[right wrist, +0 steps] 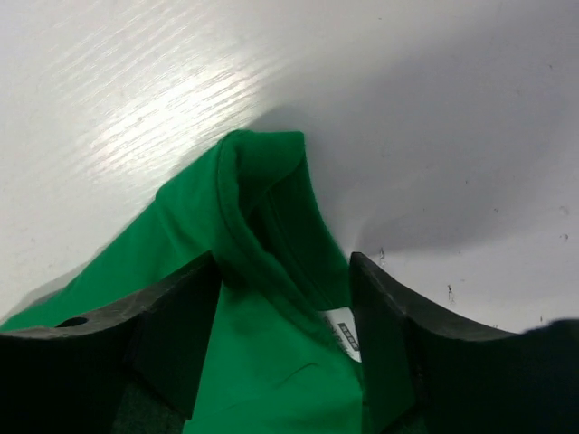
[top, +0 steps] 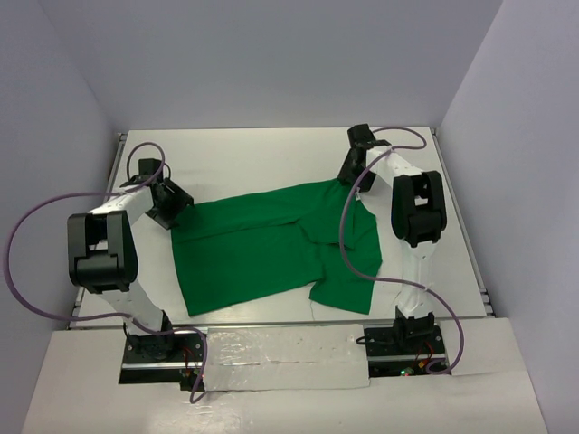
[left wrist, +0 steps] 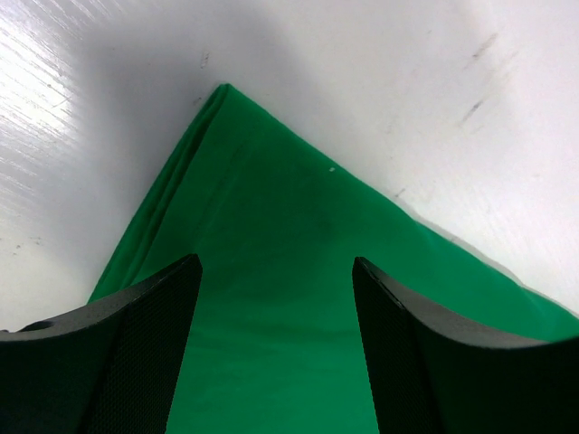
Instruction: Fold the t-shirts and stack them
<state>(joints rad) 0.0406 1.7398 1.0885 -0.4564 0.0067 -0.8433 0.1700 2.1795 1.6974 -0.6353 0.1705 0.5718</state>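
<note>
Left hand (top: 170, 201) hovers released, its fingers apart over the pointed corner of the t-shirt (top: 271, 249) at the garment's 9 o'clock end. Right hand (top: 355, 167), at about 1 o'clock, is open too, straddling the humped collar beside the neck label (right wrist: 342, 333) without visibly pinching it. The t-shirt lies across the middle of the table (top: 253, 154), spread and creased, one sleeve trailing toward 5 o'clock. Folding looks barely begun; a tidy fold and stacking remain.

Bright green t-shirt (top: 262, 244), white table (top: 271, 154)
</note>
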